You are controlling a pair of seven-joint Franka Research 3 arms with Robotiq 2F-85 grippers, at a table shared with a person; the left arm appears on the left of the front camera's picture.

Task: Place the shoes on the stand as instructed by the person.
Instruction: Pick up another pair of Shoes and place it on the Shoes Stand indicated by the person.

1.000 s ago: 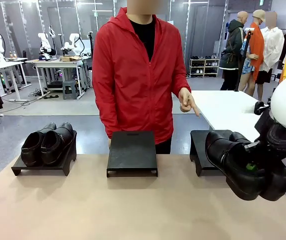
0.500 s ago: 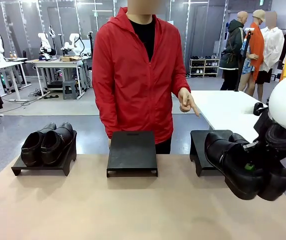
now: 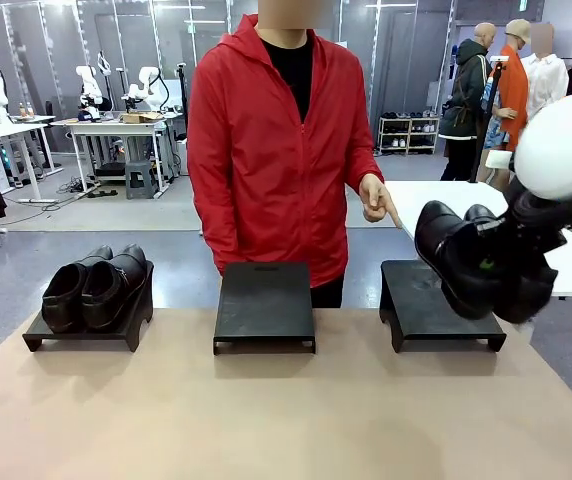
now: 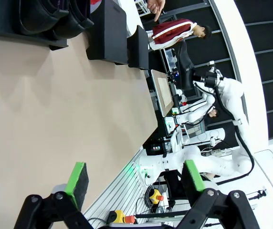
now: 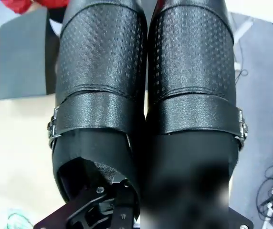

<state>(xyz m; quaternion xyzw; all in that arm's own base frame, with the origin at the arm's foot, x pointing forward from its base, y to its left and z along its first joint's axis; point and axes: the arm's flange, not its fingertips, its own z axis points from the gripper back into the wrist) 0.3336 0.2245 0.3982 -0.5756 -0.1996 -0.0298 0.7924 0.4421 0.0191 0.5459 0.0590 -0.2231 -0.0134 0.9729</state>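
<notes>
Shoes [image 3: 458, 255], glossy blk perforated leather w/ buckled straps, pinched in right gripper [image 3: 494, 268] jaws.

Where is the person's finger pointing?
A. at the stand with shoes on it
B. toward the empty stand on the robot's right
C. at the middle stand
B: the person's hand points down toward the bare right-hand stand, near the shoes held by the right claw.

Glossy black leather shoes [image 5: 146, 95] with perforated toes, metal buckles [image 5: 53, 128]; matt black stands [image 3: 264, 305]; smooth tan tabletop [image 3: 266, 420].
</notes>
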